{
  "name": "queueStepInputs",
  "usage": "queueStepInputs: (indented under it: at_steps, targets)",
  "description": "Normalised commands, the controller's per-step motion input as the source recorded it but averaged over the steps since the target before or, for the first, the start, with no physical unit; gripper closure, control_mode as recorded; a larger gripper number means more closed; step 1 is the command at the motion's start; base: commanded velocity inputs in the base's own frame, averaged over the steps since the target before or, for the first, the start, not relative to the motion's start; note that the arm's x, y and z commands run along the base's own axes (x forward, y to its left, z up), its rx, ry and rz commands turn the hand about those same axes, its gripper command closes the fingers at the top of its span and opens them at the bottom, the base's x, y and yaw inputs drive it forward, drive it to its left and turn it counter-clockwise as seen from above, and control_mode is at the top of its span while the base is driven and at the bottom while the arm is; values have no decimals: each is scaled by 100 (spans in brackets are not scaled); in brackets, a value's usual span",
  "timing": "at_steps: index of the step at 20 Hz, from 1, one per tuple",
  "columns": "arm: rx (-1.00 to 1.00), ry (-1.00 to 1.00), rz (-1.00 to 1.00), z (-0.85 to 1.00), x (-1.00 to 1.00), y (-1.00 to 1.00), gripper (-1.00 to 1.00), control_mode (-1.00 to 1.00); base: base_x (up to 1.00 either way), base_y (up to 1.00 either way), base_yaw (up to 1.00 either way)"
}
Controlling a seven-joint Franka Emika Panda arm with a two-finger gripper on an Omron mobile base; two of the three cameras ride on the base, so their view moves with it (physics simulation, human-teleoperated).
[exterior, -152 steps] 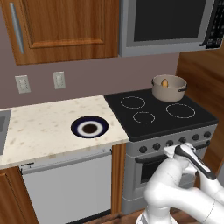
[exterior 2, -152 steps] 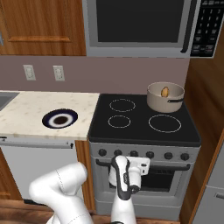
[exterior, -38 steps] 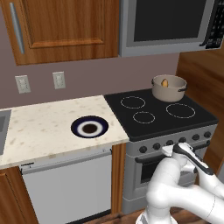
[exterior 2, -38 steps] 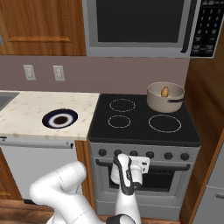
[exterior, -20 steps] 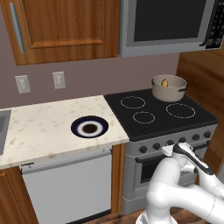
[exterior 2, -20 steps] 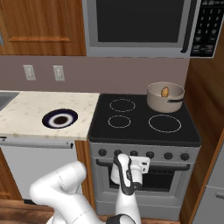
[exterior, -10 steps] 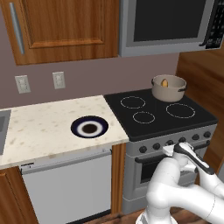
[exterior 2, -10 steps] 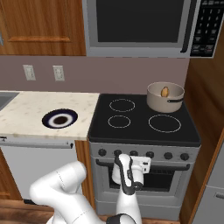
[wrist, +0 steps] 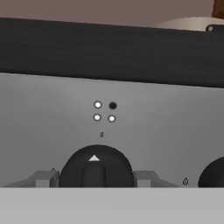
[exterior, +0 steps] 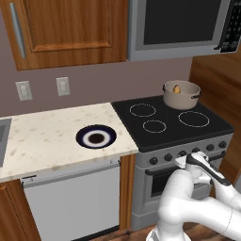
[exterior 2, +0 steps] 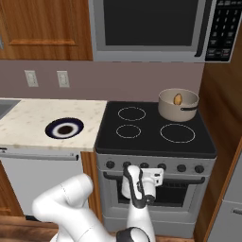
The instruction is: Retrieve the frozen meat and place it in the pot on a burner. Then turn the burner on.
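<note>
At the stove's front panel, gripper (wrist: 95,179) straddles a black knob (wrist: 96,168), fingers (wrist: 43,179) apart on either side, not visibly clamped yet. Knob pointer sits at top under the 0 mark; the diagram above flags one burner. Knob looks rigid, ridged and grippy: pinch across the centre ridge and twist. Frozen meat (exterior 2: 177,99) already sits in the pot (exterior 2: 178,105) on the far right burner. Plate (exterior: 96,137) on the counter (exterior: 42,136), left.

Arm bent low, hand (wrist: 94,178) level, fingers (wrist: 43,179) spread apart.
</note>
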Motion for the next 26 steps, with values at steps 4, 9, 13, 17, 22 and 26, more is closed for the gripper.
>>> queueStepInputs:
  at_steps: [4,9,13,17,22,26]
  targets:
    - [-22,0,3,-12,0,13,100,-100,0,0,0]
    - [-18,0,1,-14,0,5,100,-100,0,0,0]
    - [-14,0,1,-15,0,0,100,-100,0,0,0]
    - [-14,0,0,-18,0,0,100,-100,0,0,0]
    - [-15,0,1,-16,0,1,100,-100,0,0,0]
    - [-12,-1,1,-14,0,0,100,-100,0,0,0]
